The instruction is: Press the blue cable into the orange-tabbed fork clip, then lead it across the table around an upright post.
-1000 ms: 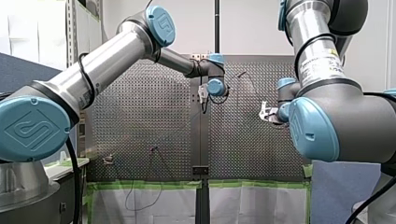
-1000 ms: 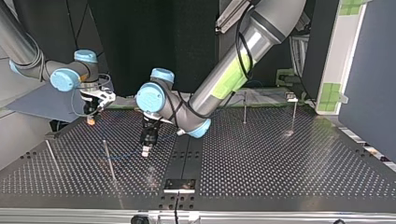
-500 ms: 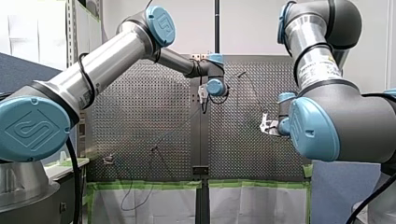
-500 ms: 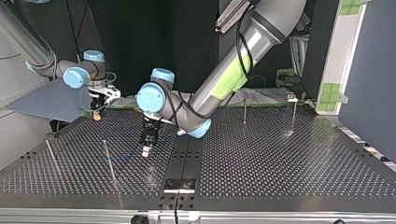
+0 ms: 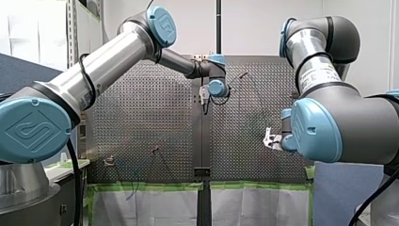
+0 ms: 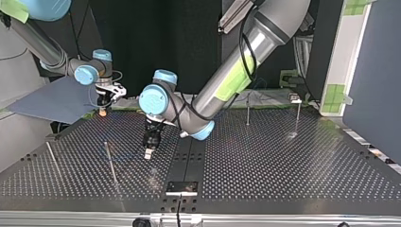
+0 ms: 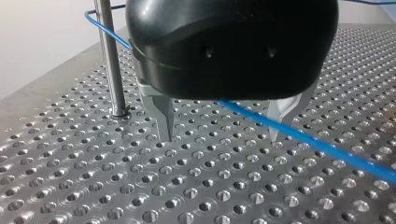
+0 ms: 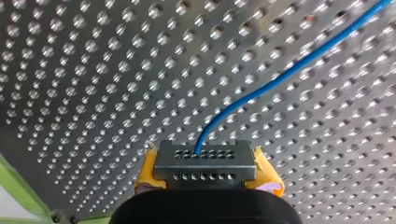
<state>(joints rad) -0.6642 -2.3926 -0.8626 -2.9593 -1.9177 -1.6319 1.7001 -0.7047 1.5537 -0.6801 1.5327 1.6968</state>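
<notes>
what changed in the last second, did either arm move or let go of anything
My right gripper moved steadily down the front view; in the top view it drifted up and to the right. Its fingers are shut on the blue cable. My left gripper kept its place, fingers open astride the cable beside the upright post. No grasp or release shows.

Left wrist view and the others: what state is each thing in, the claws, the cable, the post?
Post: upright.
Left claw: open, straddling the blue cable, not gripping it.
Right claw: shut on the blue cable.
Blue cable: bent round the post, running between the left claw's fingers.
</notes>
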